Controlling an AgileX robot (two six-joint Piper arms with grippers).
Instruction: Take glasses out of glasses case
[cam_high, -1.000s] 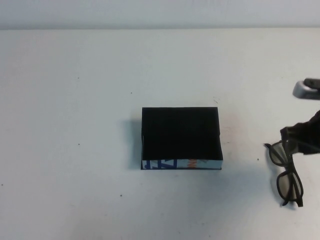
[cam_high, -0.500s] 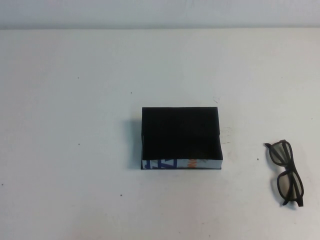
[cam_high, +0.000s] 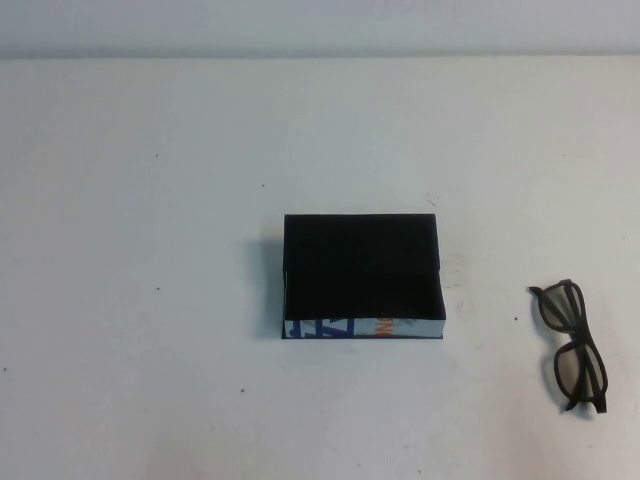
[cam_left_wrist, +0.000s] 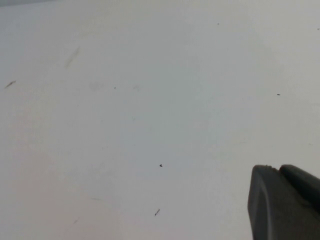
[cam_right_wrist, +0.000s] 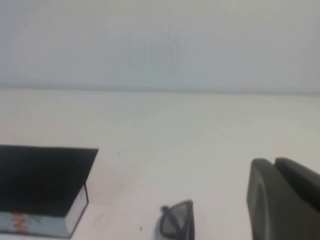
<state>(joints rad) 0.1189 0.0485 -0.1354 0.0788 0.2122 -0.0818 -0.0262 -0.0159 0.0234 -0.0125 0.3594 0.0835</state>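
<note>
The glasses case (cam_high: 362, 272) lies open in the middle of the table, black inside and empty, with its white, blue and orange printed wall facing me. The dark-rimmed glasses (cam_high: 573, 343) lie on the table to the right of the case, well apart from it. Neither arm shows in the high view. The right wrist view shows my right gripper (cam_right_wrist: 274, 161) shut and empty, above the table short of the glasses (cam_right_wrist: 177, 220) and the case (cam_right_wrist: 45, 175). The left wrist view shows my left gripper (cam_left_wrist: 277, 167) shut and empty over bare table.
The white table (cam_high: 150, 200) runs back to a pale wall (cam_right_wrist: 160, 45). A few small dark specks mark the table surface.
One second ago my right gripper stood over the glasses at the right edge of the high view. It has drawn back out of that view. The glasses stay on the table.
</note>
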